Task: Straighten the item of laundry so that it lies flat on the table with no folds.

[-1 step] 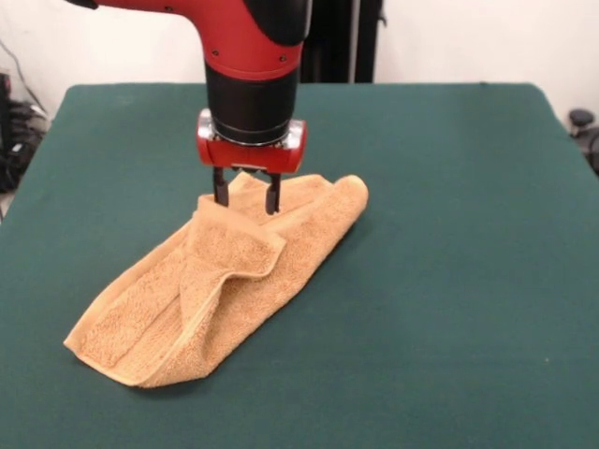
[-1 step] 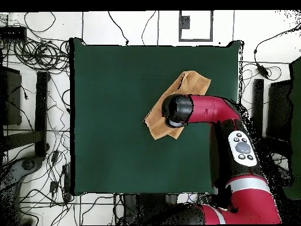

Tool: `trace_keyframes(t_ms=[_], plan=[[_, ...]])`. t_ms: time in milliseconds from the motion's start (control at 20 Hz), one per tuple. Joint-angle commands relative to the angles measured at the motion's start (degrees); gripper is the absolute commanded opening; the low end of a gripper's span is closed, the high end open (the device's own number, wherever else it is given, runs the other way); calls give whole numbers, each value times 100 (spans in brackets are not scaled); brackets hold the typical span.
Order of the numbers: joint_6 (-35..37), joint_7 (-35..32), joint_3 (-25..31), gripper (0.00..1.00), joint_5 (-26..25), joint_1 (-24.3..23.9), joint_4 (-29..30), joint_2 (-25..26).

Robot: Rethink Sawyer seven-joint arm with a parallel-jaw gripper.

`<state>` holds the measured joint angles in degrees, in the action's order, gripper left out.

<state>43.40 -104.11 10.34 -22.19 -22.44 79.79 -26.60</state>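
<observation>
Your arm (image 1: 251,56) is coming down from above with its wrist pointing straight at the counter (image 1: 449,281), and in the overhead view it is reaching in from the side and covering part of the towel (image 1: 220,281). Your gripper (image 1: 246,194) is standing vertical at the towel's far end, its two dark fingers (image 1: 221,188) wide apart with a raised ridge of cloth sitting between them; whether they are actually pinching it you cannot tell. The towel is lying on the green counter as a long bunched strip, running diagonally from the gripper toward the near left, with a flap folded over its middle and several layers showing along the edges. Around the counter, the overhead view is showing you a pale floor (image 2: 35,35) strewn with dark cables (image 2: 41,56).
</observation>
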Motion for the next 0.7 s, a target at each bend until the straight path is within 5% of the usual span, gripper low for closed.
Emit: trace_keyframes(t_ms=[50,700], plan=[[-191,-227,107,100,-149,189,87,494],[315,-129,239,100,200,47,668,-43]])
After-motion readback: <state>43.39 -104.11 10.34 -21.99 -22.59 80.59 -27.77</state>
